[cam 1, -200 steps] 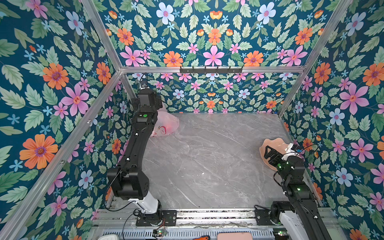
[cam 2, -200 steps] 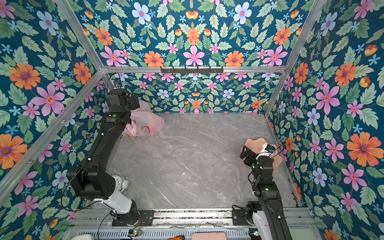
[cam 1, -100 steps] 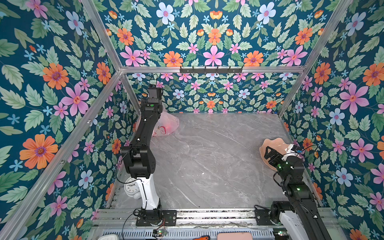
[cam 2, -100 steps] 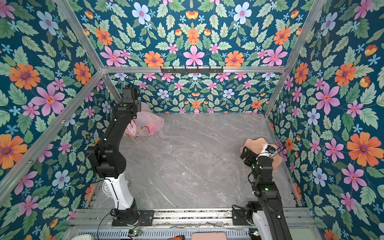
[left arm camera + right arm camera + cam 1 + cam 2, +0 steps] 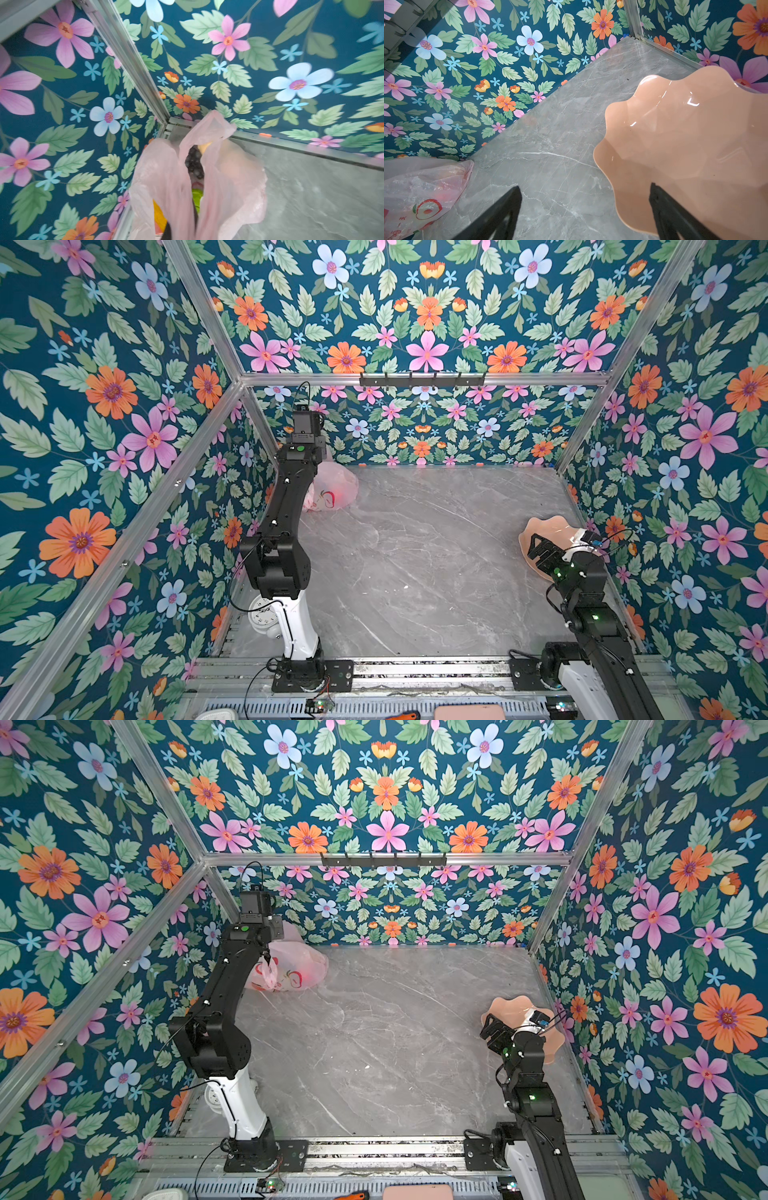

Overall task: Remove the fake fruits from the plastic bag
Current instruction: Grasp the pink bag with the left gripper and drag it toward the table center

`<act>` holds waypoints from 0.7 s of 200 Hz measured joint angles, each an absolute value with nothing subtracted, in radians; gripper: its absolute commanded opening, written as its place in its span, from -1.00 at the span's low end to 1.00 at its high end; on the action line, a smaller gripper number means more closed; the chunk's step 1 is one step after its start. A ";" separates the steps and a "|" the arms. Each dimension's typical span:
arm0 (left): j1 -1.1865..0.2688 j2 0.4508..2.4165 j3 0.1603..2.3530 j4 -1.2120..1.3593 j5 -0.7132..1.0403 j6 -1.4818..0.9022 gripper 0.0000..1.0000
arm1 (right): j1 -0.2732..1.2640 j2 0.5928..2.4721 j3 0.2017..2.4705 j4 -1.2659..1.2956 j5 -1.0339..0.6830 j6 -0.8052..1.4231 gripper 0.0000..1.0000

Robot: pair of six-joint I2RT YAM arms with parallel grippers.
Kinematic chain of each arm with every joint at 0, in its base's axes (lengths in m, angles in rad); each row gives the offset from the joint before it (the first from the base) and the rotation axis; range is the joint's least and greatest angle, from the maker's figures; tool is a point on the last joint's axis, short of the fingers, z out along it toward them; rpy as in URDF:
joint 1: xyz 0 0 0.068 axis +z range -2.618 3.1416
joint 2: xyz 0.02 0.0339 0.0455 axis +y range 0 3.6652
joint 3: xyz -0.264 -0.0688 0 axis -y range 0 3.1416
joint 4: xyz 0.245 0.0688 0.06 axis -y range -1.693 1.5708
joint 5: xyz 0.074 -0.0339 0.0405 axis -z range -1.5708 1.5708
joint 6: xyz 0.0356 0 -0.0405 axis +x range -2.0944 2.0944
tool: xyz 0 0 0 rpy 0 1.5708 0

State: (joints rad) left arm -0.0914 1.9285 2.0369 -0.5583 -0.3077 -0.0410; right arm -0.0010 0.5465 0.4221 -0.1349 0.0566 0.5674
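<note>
The plastic bag (image 5: 336,489) (image 5: 301,969) lies in the far left corner of the grey table, pale pink with red marks. My left gripper (image 5: 267,961) (image 5: 181,224) reaches down onto its near side and is shut on a fold of its film. In the left wrist view the bag's mouth gapes. Inside it show the fake fruits: a dark purple grape bunch (image 5: 194,164), a green fruit (image 5: 196,197) and a yellow piece (image 5: 159,214). My right gripper (image 5: 540,547) (image 5: 492,1029) (image 5: 583,209) hangs open and holds nothing, at the near rim of the bowl on the right.
A peach-pink scalloped bowl (image 5: 540,526) (image 5: 685,135) stands by the right wall with nothing in it. Floral walls close in on the bag at the corner. A black hook rail (image 5: 422,379) runs along the back. A white round object (image 5: 262,614) lies by the left arm's base.
The left arm has come down over the corner, and its gripper has gone from open to shut on the bag's film. The right arm has not moved.
</note>
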 measured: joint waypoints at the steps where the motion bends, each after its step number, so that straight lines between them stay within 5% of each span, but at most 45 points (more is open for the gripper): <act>1: -0.092 1.928 2.037 -0.558 -0.306 -0.043 -1.00 | -0.001 0.546 0.422 -0.135 0.057 0.567 0.94; 140: -0.606 1.777 1.799 -0.380 -0.126 -0.209 -1.00 | 0.100 0.715 0.552 -0.196 -0.016 0.510 0.89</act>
